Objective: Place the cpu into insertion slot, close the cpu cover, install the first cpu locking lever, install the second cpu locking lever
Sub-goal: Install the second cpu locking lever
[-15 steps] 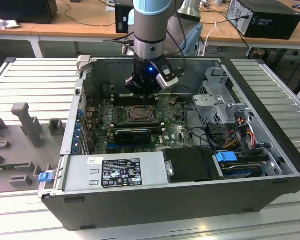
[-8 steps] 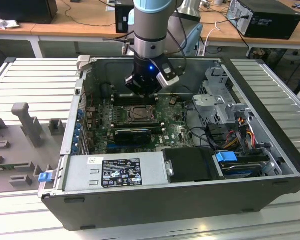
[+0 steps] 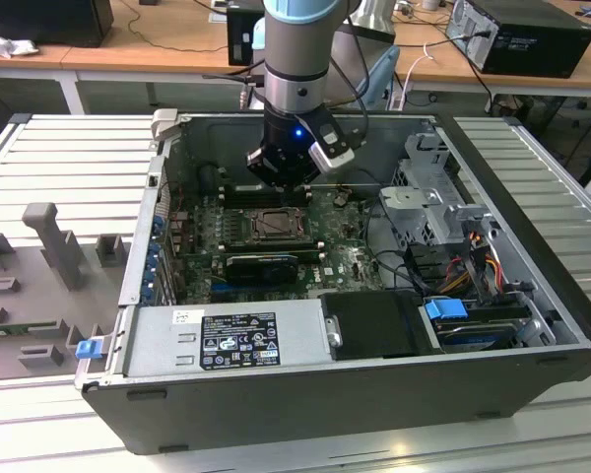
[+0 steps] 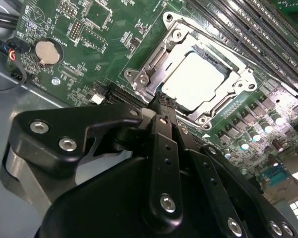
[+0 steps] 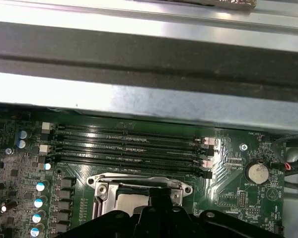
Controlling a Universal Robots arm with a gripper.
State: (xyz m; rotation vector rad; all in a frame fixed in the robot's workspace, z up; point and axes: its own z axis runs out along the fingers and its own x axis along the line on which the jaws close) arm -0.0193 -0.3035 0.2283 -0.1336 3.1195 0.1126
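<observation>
Ribbed grey worktop (image 3: pixel 69 158) under everything, with some grey blocks (image 3: pixel 54 246) off on the exterior view's left. Behind it, wooden desks (image 3: pixel 158 49) with black PC towers (image 3: pixel 532 34) and loose cables (image 3: pixel 414 69).

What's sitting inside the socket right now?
The pale cpu lies in the insertion slot, framed by the metal cpu cover. The gripper hides the near edge.

claw (image 4: pixel 161 106) at socket edge | cpu (image 4: pixel 192 81) seated in insertion slot (image 4: pixel 238 74) | cpu cover (image 4: pixel 154 64) down

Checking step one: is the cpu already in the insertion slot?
Yes, in the second wrist view the pale cpu lies flat inside the insertion slot.
</observation>
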